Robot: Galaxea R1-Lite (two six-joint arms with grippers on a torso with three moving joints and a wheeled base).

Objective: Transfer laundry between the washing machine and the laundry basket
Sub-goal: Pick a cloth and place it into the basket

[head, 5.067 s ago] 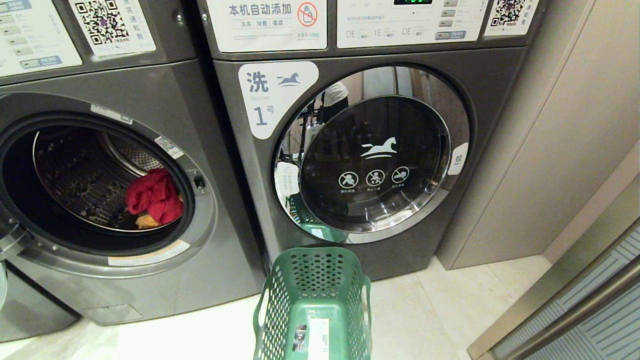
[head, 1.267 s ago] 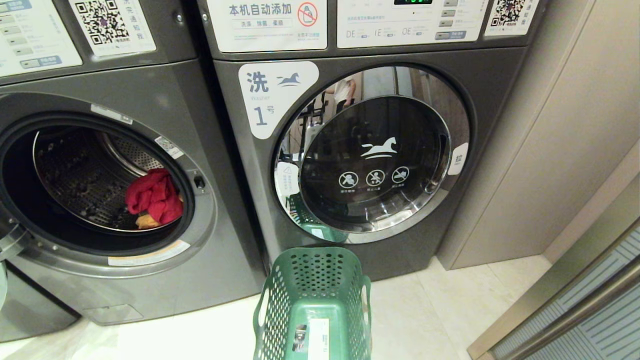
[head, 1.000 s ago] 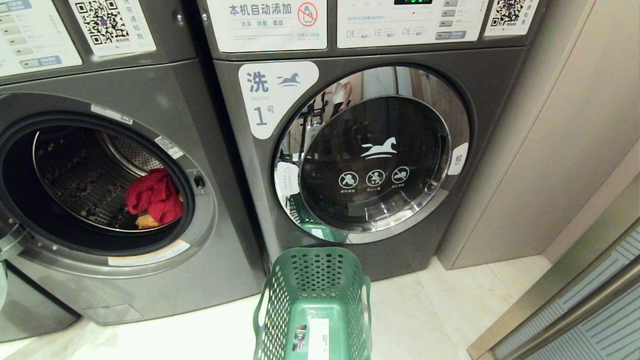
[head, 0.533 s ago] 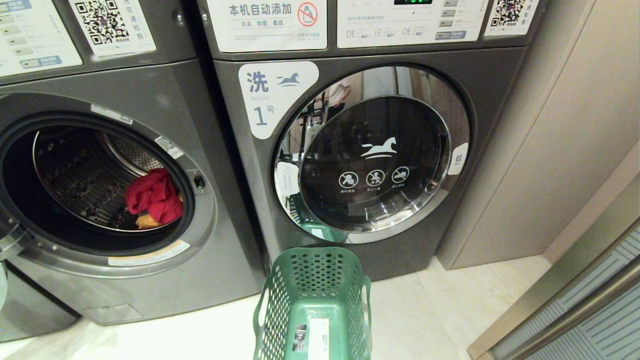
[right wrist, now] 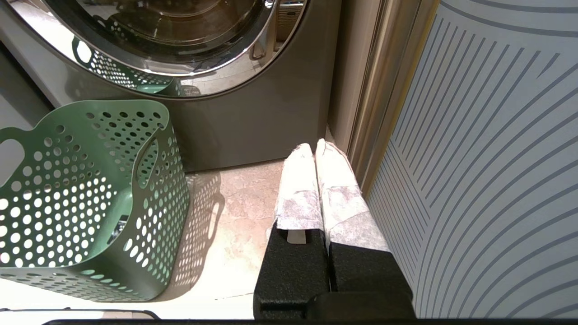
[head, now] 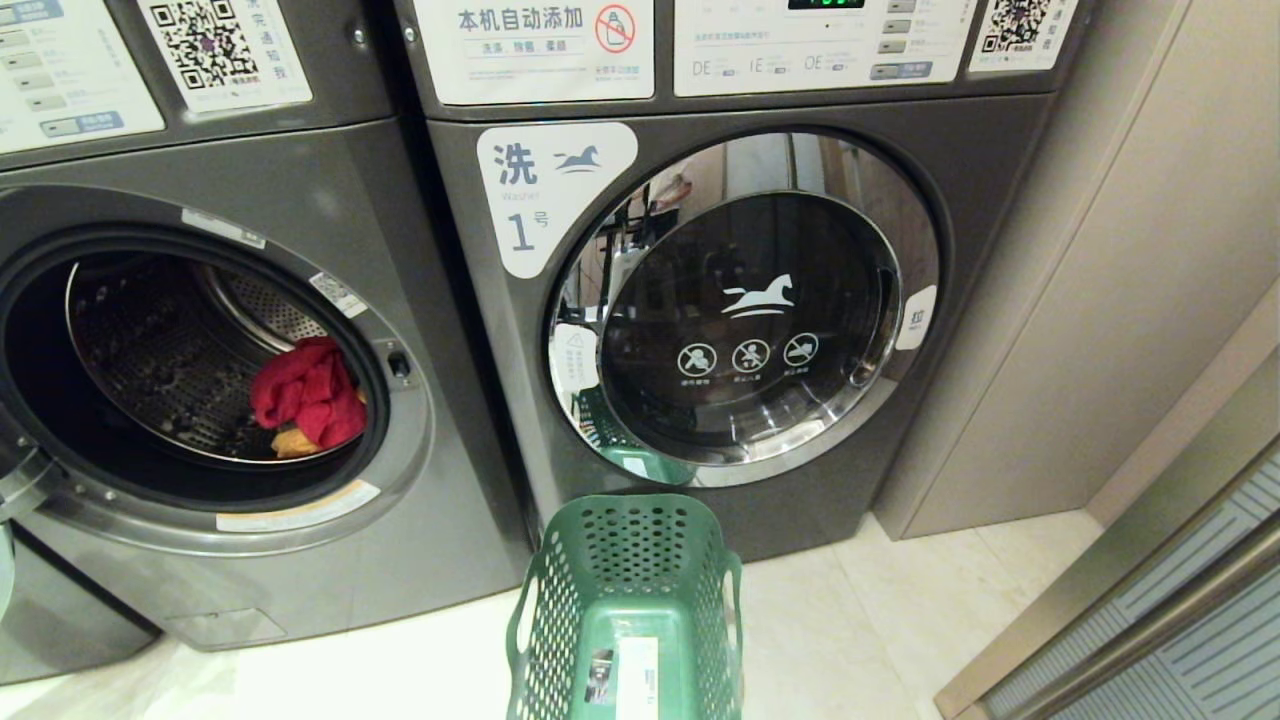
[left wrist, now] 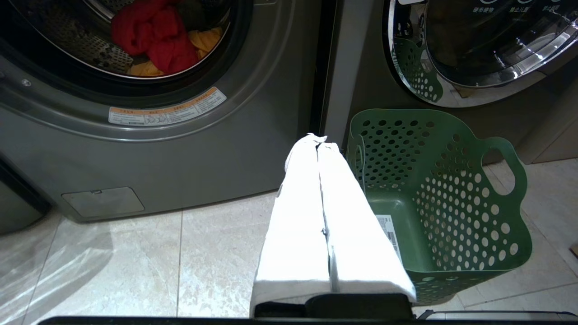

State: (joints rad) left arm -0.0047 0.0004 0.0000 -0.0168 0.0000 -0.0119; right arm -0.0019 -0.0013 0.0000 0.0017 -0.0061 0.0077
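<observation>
the left gripper, its white-wrapped fingers pressed flat together and holding nothing, hangs above the pale tiled floor just beside the green perforated plastic laundry basket. the right gripper is likewise closed tight and empty, between that basket and a striped grey panel. a bright red cloth and a small orange-yellow piece lie inside the open drum of the dark grey front-loading washing machine, left of the closed machine labelled 1.
</observation>
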